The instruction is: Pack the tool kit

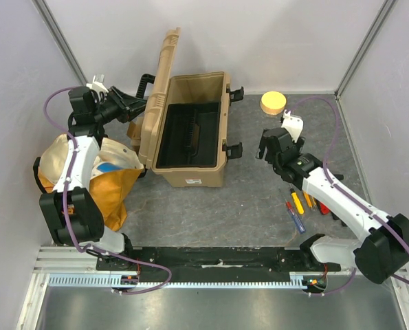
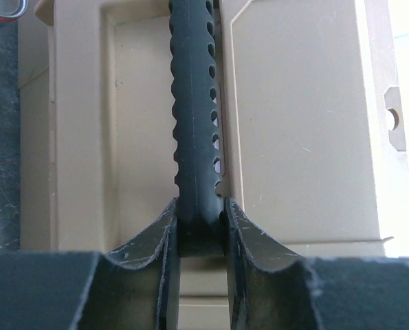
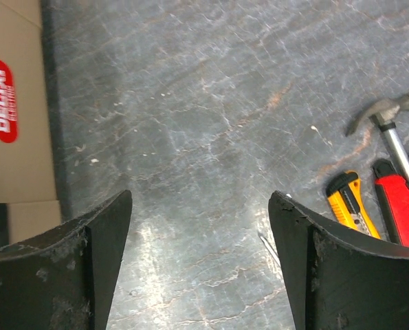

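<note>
The tan toolbox (image 1: pixel 197 168) stands open in the middle of the table, with its black inner tray (image 1: pixel 189 134) in place. Its lid (image 1: pixel 160 89) is raised on the left side. My left gripper (image 1: pixel 137 104) is shut on the lid's black handle (image 2: pixel 194 103), which fills the gap between the fingers in the left wrist view (image 2: pixel 201 203). My right gripper (image 1: pixel 264 146) hangs open over bare table to the right of the toolbox (image 3: pixel 12 103), nothing between its fingers (image 3: pixel 201 199). A hammer (image 3: pixel 390 130), a yellow-handled tool (image 3: pixel 352 203) and a red-handled one (image 3: pixel 400 206) lie to its right.
A yellow-cream cloth bag (image 1: pixel 97 179) sits at the left beside my left arm. A round cream-and-yellow object (image 1: pixel 273 102) lies at the back right. The loose screwdrivers (image 1: pixel 302 205) lie by my right arm. Grey walls close in the table on three sides.
</note>
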